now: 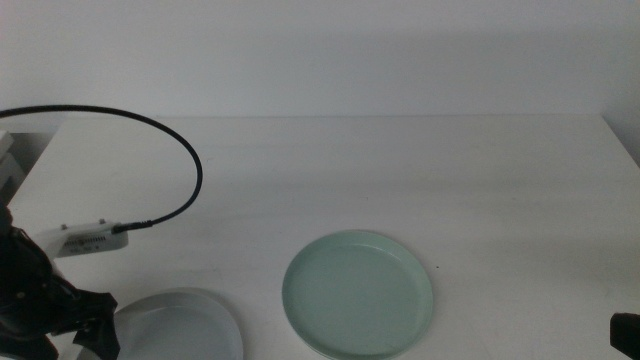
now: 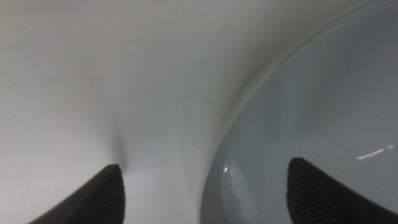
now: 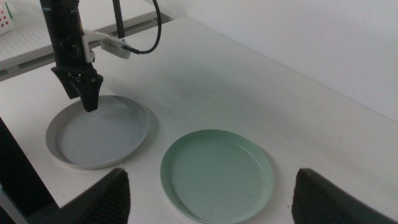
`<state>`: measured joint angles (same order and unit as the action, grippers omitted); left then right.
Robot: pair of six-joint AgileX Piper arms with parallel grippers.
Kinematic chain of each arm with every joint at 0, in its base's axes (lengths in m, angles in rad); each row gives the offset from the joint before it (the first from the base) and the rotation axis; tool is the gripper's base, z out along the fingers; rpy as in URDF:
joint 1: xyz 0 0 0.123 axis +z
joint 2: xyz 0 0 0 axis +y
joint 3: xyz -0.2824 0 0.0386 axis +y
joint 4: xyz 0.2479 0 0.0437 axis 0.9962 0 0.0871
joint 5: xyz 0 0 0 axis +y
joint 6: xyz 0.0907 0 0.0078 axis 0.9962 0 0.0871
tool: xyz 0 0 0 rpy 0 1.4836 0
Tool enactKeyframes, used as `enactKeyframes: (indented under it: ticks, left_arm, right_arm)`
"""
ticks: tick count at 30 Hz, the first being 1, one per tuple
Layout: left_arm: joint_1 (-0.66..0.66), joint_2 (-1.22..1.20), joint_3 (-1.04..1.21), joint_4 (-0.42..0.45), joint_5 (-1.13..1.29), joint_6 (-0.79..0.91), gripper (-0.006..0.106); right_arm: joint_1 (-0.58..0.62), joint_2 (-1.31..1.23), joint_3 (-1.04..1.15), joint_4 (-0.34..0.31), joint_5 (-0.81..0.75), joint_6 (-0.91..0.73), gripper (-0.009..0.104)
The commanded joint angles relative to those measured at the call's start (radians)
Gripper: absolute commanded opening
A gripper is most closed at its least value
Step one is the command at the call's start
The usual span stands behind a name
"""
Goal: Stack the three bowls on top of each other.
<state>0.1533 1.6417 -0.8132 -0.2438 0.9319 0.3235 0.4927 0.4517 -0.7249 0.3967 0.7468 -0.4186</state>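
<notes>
Two bowls show: one grey bowl [image 3: 98, 132] straddled by the spread left claw [image 3: 86, 93], one mint bowl [image 1: 358, 293]; right claw [image 3: 211, 193] spread.

Mint green bowl [image 1: 358, 293], plain. Grey bowl [image 3: 98, 131], plain, maybe bluish inside. White bench [image 1: 400, 180]. Left tool [image 3: 83, 87] black, right tool [image 3: 211, 199] dark. Black cable [image 1: 170, 140].

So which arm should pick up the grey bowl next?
Left, probably. The left gripper is open with its fingers straddling the rim of the grey bowl. The right gripper waits further back, nearer the mint green bowl.
</notes>
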Motion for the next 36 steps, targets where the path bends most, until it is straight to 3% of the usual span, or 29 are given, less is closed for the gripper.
enactKeyframes:
  ticks: [1,6,12,18,27,36]
  left_arm:
    - [-0.002,-0.013,-0.022,-0.026,0.012,0.003,0.074]
    - [-0.002,0.009,-0.022,-0.034,0.026,0.003,0.045]
    - [-0.002,0.02,-0.022,-0.032,0.051,-0.01,-0.003]
    - [-0.002,-0.002,-0.049,0.053,0.167,-0.07,-0.005]
    - [-0.006,-0.199,-0.238,0.033,0.388,-0.126,-0.005]
    - [-0.284,-0.154,-0.429,0.006,0.384,-0.272,-0.005]
  right_arm:
    - [0.003,0.01,-0.022,0.015,-0.07,-0.012,0.068]
    - [0.003,0.01,-0.022,0.015,-0.069,-0.012,0.068]
    - [0.003,0.01,-0.022,0.015,-0.069,-0.012,0.068]
    - [0.003,0.01,-0.022,0.015,-0.069,-0.012,0.068]
    - [0.003,0.01,-0.022,0.015,-0.069,-0.012,0.068]
    - [0.003,0.01,-0.022,0.015,-0.069,-0.012,0.068]
